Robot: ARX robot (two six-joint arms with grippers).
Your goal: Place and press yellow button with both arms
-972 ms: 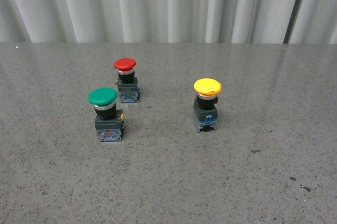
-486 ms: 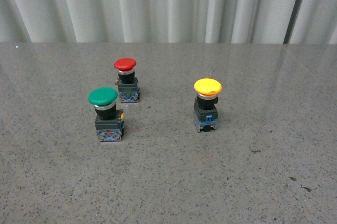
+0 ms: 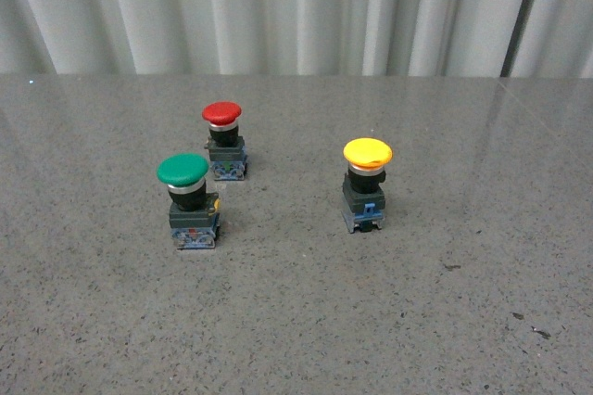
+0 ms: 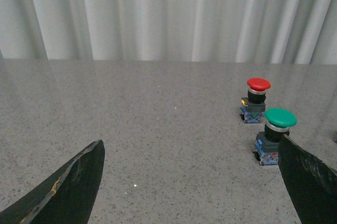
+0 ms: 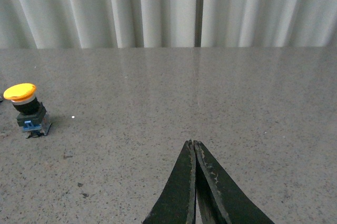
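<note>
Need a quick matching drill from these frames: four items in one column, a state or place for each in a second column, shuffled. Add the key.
Items
1. yellow button
2. green button
3. red button
4. right gripper

States or places
A. fingertips closed together, holding nothing
B. stands alone on the right side of the table in the front view
C. farthest back of the three, near the curtain
D. front left of the group, just ahead of the red one

Pairs: 1-B, 2-D, 3-C, 4-A

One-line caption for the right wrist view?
Shut right pincer hovers over the grey table, yellow button standing apart.
</note>
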